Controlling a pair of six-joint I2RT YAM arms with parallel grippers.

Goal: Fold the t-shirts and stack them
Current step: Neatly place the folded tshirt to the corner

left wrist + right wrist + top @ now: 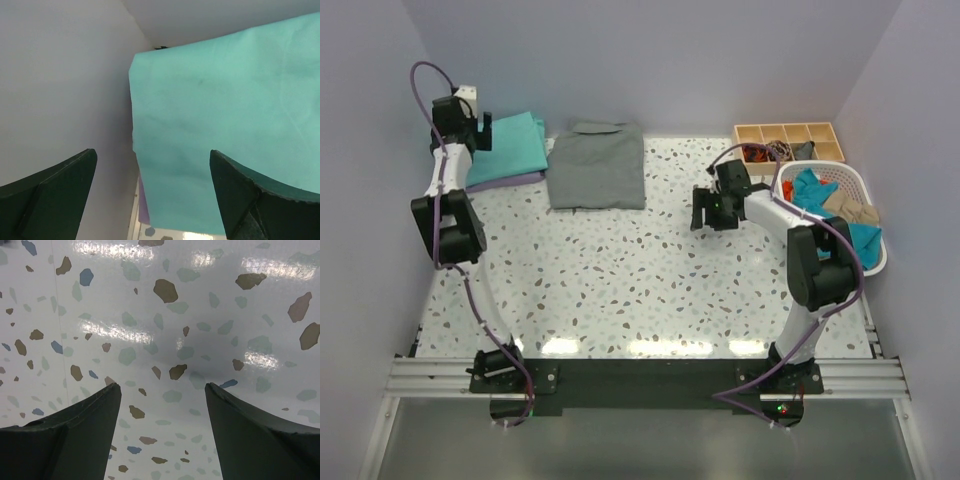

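Mid-right, my right gripper hangs wide and empty over the table. Upper left, my left gripper gapes above the turquoise shirt (purple shirt beneath); pinching one layer could drag that fold open.

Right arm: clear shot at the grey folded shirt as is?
Likely yes. The right gripper hangs open over bare table, nothing lies between it and the grey shirt, and the left gripper is off at the turquoise shirt.

Black-jointed white arms, purple cables, dark left claw, right claw
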